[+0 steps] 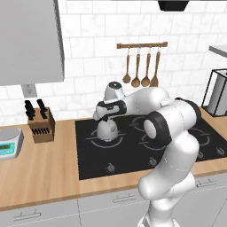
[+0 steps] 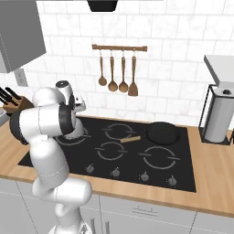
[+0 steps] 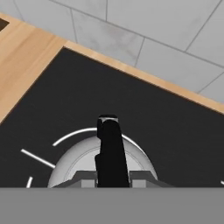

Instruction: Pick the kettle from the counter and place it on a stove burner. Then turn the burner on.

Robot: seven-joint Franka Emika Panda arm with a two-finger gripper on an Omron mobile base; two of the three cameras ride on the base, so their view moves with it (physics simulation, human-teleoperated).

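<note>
- Kettle sits on the stove burner directly beneath the fingers, which are clamped on its black handle.
- Left: release, turn knob.

The kettle sits on the stove burner at the cooktop's back left. The knife block and kitchen scale stand left on the table; the pan lies right of the kettle.
</note>
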